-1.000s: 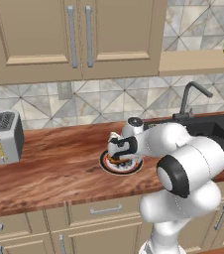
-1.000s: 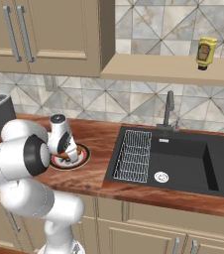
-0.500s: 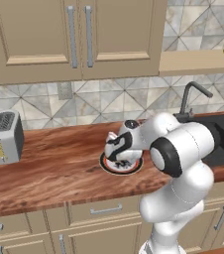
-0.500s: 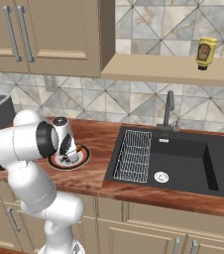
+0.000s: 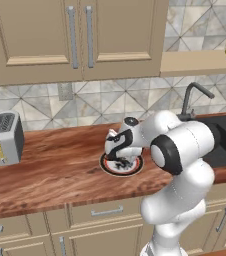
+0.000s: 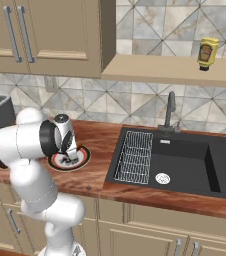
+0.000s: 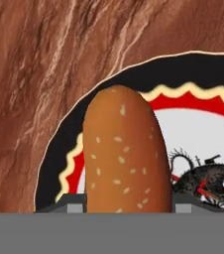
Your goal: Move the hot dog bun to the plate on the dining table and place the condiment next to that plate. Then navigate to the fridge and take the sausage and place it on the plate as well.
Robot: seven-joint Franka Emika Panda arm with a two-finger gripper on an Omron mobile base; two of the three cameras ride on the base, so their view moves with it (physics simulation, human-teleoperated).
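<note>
Wood counter (image 5: 50,175), beige cabinets (image 5: 80,40), tiled backsplash (image 6: 135,102), black sink (image 6: 185,162), toaster (image 5: 4,137) at left.

I see a toaster (image 5: 3,137) at the left edge of my wooden counter (image 5: 50,175), and a black sink (image 6: 185,162) at right.

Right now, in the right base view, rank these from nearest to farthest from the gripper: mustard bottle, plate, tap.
1. Plate, directly under the gripper.
2. Tap, to the right behind the sink.
3. Mustard bottle, far right, up on the shelf.
</note>
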